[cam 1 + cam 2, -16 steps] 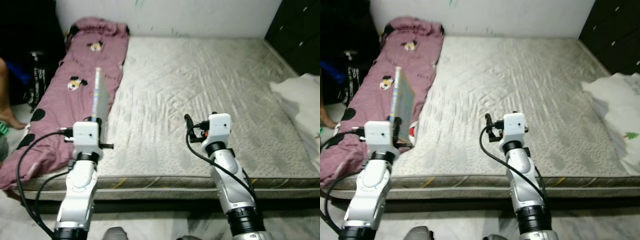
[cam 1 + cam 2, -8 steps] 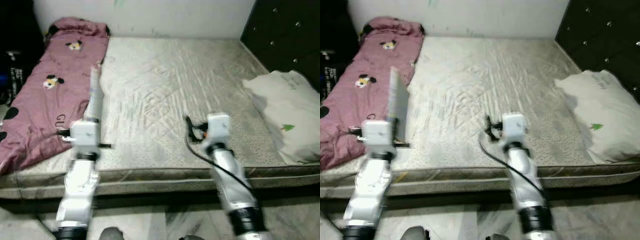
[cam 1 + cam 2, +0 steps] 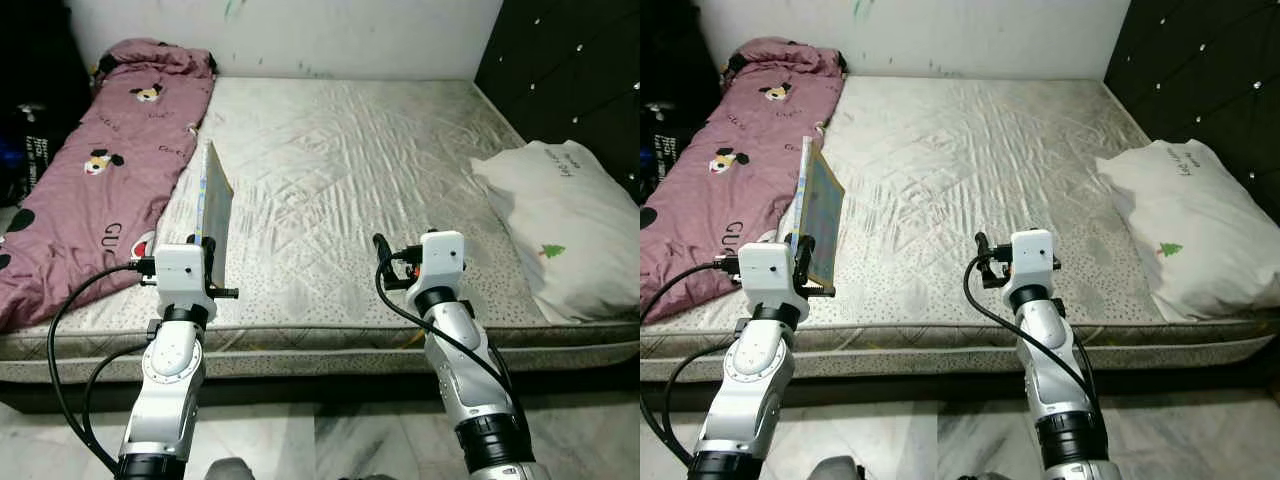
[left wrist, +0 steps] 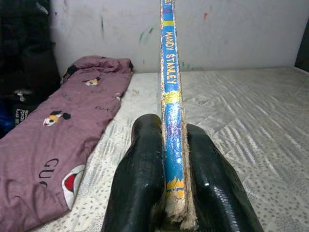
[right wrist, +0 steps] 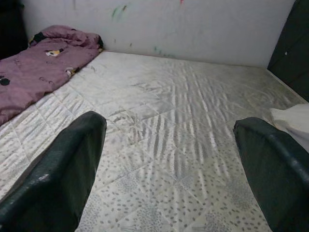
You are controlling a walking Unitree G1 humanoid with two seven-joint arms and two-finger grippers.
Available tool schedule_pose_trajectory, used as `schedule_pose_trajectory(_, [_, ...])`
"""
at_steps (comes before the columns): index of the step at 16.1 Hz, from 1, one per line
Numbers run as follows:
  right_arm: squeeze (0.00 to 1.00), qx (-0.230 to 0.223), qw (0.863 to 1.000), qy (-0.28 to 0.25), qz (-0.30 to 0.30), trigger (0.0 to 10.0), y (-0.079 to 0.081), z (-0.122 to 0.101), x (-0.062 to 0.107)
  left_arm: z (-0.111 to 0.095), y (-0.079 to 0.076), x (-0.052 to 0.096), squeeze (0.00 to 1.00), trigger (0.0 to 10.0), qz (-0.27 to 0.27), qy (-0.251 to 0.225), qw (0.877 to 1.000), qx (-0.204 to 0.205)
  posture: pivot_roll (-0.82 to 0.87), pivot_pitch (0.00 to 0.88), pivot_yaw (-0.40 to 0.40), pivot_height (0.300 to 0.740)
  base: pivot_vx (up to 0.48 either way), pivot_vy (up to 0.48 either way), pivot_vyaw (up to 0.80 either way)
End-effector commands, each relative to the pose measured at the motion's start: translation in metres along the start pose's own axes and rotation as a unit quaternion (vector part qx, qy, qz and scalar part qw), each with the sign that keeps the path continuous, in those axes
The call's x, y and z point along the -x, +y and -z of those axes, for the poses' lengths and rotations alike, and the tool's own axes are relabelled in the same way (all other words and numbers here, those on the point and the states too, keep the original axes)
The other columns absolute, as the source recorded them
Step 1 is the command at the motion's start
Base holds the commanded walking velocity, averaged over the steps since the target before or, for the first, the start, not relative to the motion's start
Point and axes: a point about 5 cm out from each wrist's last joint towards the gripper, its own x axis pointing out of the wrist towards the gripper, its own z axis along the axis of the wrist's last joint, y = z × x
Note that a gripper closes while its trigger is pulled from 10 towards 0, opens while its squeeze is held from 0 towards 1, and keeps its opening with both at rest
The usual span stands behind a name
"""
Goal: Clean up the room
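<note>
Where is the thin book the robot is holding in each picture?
Left eye view: book upright above the left gripper.
Right eye view: same, cover facing us.
Left wrist view: spine between the fingers.
Right wrist view: not there.
Shared landmark: purple blanket.

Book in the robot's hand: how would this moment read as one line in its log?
left gripper: shut on thin book, upright | right gripper: open, above mattress | pillow: mattress's right edge

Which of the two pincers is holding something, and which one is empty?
The left pincer holds something: its fingers are shut on a thin book, held upright on its edge above the mattress. The right pincer is open and empty.
</note>
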Motion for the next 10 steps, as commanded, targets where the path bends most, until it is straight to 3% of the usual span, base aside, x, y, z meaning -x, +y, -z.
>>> schedule_pose_trajectory(1, [0.00,0.004,1.000,-0.008,0.000,10.0,-0.0001,-0.0045,-0.0019,-0.0134,0.0023,-0.0029,0.00,10.0,-0.003,-0.036,0.999,0.000,0.07,0.006,-0.030,0.740,0.000,0.000,0.00])
schedule_pose_trajectory(10, [0.00,0.002,1.000,-0.009,0.002,10.0,0.0002,-0.0054,-0.0026,-0.0130,0.0018,-0.0035,0.00,10.0,0.006,-0.034,0.999,0.001,0.07,0.008,-0.027,0.740,0.244,0.000,0.00])
